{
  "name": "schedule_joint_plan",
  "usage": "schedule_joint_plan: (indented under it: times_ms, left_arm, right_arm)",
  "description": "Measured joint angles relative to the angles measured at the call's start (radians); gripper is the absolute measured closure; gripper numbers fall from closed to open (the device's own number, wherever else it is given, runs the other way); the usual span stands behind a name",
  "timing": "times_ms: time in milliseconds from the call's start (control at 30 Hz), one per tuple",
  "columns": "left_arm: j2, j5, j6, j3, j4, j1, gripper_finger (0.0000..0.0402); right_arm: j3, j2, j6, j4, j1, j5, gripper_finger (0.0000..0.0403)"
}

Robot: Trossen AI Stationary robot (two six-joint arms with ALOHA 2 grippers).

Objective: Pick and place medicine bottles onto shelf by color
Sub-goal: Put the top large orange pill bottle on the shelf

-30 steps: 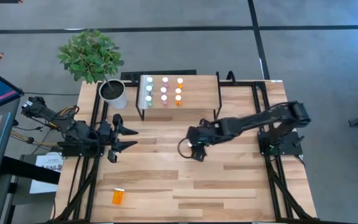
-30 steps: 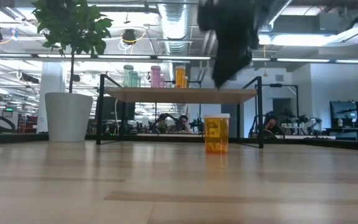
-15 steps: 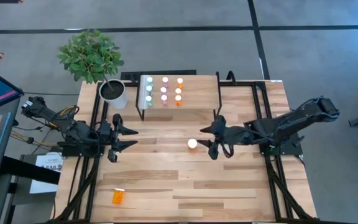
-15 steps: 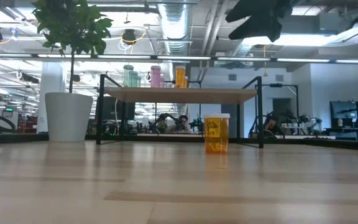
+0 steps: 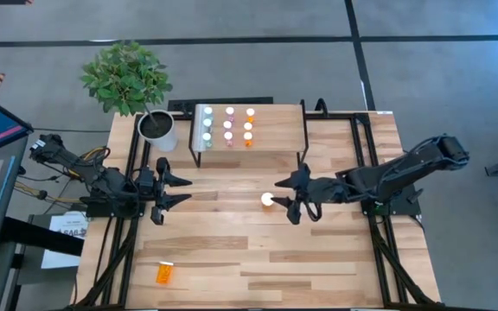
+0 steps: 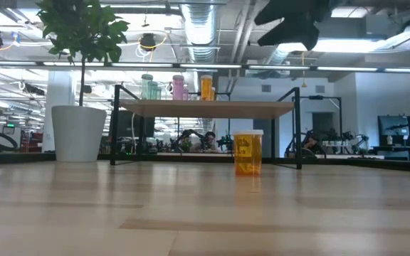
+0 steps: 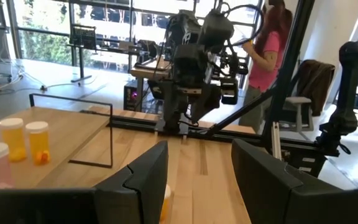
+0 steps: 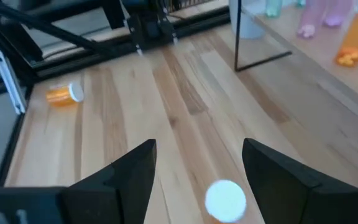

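Observation:
A large orange medicine bottle (image 5: 268,199) with a white cap (image 8: 225,199) stands upright on its base (image 6: 248,153) on the table in front of the shelf (image 5: 275,130). My right gripper (image 5: 289,197) hovers open just to its right, raised well above it (image 6: 290,21), touching nothing. On the shelf stand rows of small bottles: green (image 5: 207,123), pink (image 5: 229,123) and orange (image 5: 249,125). A second orange bottle (image 5: 164,274) lies on its side near the front left. My left gripper (image 5: 185,192) waits open at the table's left.
A white pot with a green plant (image 5: 158,130) stands at the shelf's left end. Black frame rails (image 5: 128,173) run along both table sides. Bare wood lies between the standing bottle and the near edge. A person in pink (image 7: 266,50) stands beyond the table.
My right gripper has risen from over the standing orange bottle and drawn back toward the table's right edge, tipping from pointing steeply down to a shallower downward slant. The bottle stays upright where it was, its white cap now uncovered.

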Motion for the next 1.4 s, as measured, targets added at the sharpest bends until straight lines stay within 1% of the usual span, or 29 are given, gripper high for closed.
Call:
schedule_joint_plan:
  times_ms: [400, 533, 667, 800, 900, 967, 1100, 1233, 1333, 1400]
  left_arm:
    - [0.000, 0.000, 0.000, 0.000, 0.001, 0.000, 0.0235]
    - [0.000, 0.001, 0.000, 0.000, 0.003, 0.000, 0.0235]
    - [0.000, 0.006, 0.000, 0.000, -0.001, 0.000, 0.0235]
    - [0.000, 0.006, 0.000, 0.000, -0.001, 0.000, 0.0235]
    - [0.004, 0.006, 0.000, 0.000, 0.000, 0.000, 0.0235]
    - [0.009, 0.005, 0.000, 0.000, 0.000, 0.000, 0.0235]
    - [0.015, 0.005, 0.000, 0.000, 0.009, 0.000, 0.0235]
    - [0.021, 0.003, 0.000, 0.000, 0.007, 0.000, 0.0235]
    - [0.021, 0.000, 0.000, 0.000, 0.009, 0.000, 0.0235]
    - [0.021, 0.000, 0.000, 0.000, 0.009, 0.000, 0.0235]
  right_arm:
    - [-0.002, 0.091, 0.000, 0.000, -0.007, -0.001, 0.0144]
    - [0.001, 0.154, 0.000, 0.067, -0.008, -0.002, 0.0144]
    - [0.002, 0.190, -0.003, 0.110, -0.015, -0.055, 0.0144]
    - [0.002, 0.192, 0.116, 0.107, -0.044, -0.086, 0.0141]
    - [0.003, 0.175, 0.155, 0.113, -0.059, -0.086, 0.0131]
    - [0.002, 0.151, 0.155, 0.076, -0.067, -0.090, 0.0123]
    - [0.002, 0.129, 0.084, 0.074, -0.082, -0.162, 0.0115]
    - [0.003, 0.125, 0.081, 0.090, -0.087, -0.168, 0.0109]
    - [0.002, 0.125, 0.085, 0.088, -0.087, -0.171, 0.0085]
    - [0.002, 0.125, 0.085, 0.083, -0.086, -0.171, 0.0057]
